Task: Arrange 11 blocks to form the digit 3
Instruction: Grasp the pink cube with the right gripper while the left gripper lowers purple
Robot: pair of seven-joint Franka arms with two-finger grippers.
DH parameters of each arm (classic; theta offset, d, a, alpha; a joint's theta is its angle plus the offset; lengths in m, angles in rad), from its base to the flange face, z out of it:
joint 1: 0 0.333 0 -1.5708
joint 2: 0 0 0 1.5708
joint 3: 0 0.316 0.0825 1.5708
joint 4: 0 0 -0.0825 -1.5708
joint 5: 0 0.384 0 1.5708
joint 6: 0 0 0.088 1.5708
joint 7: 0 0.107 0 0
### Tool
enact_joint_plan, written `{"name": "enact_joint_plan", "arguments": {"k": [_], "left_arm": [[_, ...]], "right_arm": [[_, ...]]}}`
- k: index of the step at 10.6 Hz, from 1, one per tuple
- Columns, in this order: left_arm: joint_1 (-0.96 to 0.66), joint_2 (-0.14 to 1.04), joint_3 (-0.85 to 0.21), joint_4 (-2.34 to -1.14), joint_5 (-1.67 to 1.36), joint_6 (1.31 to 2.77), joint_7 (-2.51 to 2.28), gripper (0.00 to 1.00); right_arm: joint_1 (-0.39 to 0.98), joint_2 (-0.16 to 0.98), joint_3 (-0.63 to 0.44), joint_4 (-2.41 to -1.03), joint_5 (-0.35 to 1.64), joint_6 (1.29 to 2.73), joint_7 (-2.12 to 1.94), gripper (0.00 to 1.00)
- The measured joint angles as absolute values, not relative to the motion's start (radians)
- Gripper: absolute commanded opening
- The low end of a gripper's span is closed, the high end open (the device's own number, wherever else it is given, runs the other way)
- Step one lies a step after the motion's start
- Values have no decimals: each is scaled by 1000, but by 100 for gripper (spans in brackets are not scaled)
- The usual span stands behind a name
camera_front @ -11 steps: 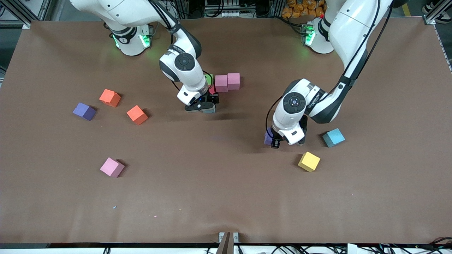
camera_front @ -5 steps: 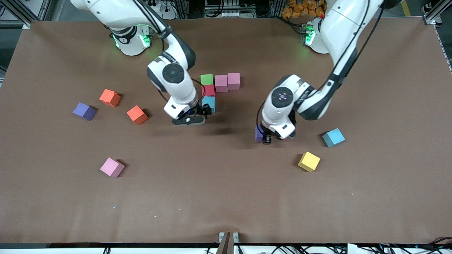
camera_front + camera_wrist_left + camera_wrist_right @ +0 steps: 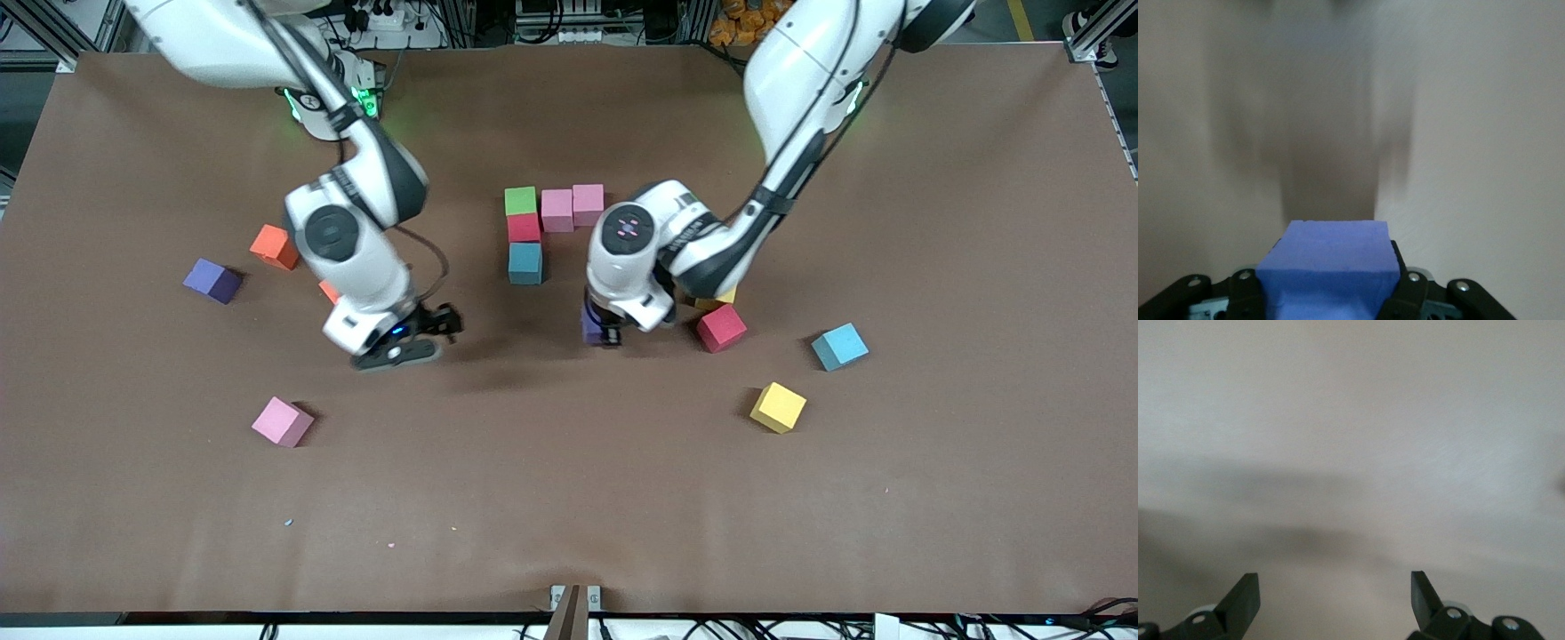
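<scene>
Right gripper [image 3: 418, 336] hangs empty, fingers spread wide, over bare brown table [image 3: 569, 498] above the near pink foam cube [image 3: 283, 421]. Left gripper [image 3: 603, 331] clamps a purple foam cube [image 3: 1328, 270] in the air. Farther off sits the cluster: teal cube [image 3: 525, 263], red cube [image 3: 524, 228], green cube [image 3: 521, 200], two pink cubes [image 3: 573, 206].
</scene>
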State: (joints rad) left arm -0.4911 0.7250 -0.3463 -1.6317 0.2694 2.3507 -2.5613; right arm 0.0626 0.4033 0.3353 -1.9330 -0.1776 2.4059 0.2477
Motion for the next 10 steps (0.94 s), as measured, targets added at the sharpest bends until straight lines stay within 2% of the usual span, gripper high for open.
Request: {"name": "enact_joint_plan", "arguments": {"k": [5,10], "left_arm": [[-615,774,-342,-1622,269,2344,-2708,0],[-612,775,-338,-1618,269,2285,-2708,0]], "right_arm": [[-183,443,391,-1912,-179,2403,-122,100],[-276,596,392,-1727,-180,2405,-610,100]]}}
